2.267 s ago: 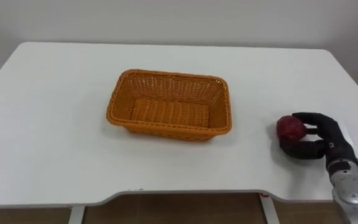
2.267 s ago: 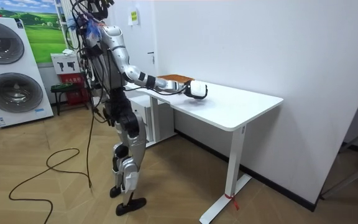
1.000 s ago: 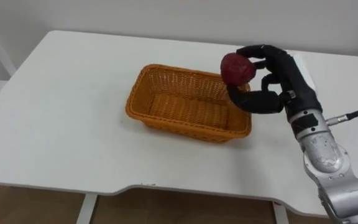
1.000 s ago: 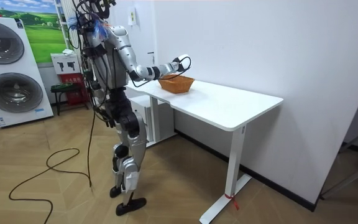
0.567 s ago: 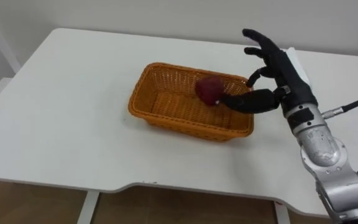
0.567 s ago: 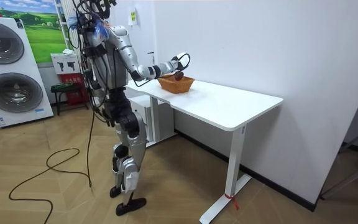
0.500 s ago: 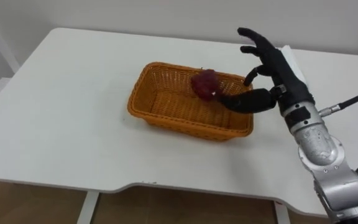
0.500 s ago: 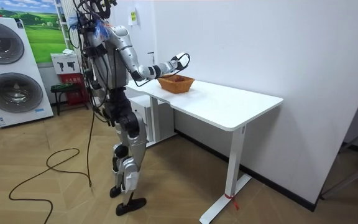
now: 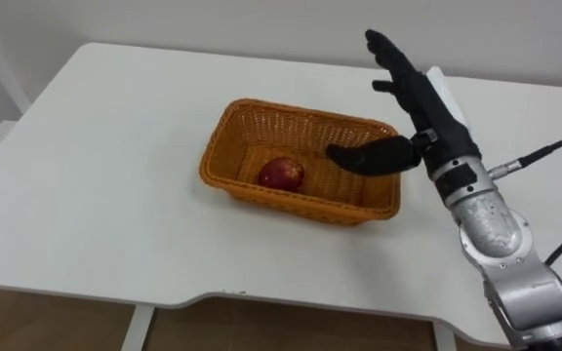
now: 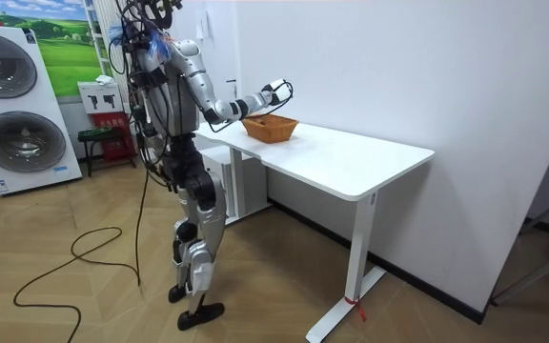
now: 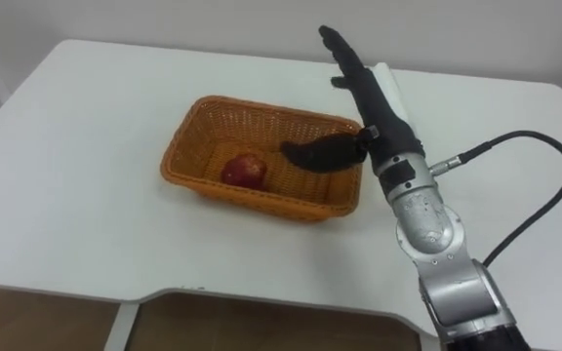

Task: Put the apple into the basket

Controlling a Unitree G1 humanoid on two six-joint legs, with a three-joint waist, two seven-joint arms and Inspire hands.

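1. With the apple [image 9: 282, 174] resting on the floor of the wicker basket [image 9: 291, 203], centre of frame and a bit left of the basket's middle, the placing looks done. That is my read from how things lie.
2. Right hand [image 9: 425, 115] hangs over the basket's right end, centre-right of frame. Its fingers are straight and fanned toward the upper middle, and the thumb is stretched left across the basket's interior. The hand is spread wide and holds nothing.
3. There is a clear gap between the thumb tip and the apple, so no contact. I cannot tell whether the thumb grazes the basket's right rim or clears it.
4. Basket sits upright on the white table [image 9: 96, 146], well in from the edges.
5. Room view: the robot stands upright at the table end on the room view's left, right arm stretched out over the basket.
6. Step in hand, as I judge it: release complete, retreat pending.
7. Next move calls for lifting the hand first, then pulling it back toward the lower right of frame. Keep the thumb off the right rim so the light basket isn't hooked or dragged.
8. Risk looks low. The apple is round, but the basket walls would contain any roll.
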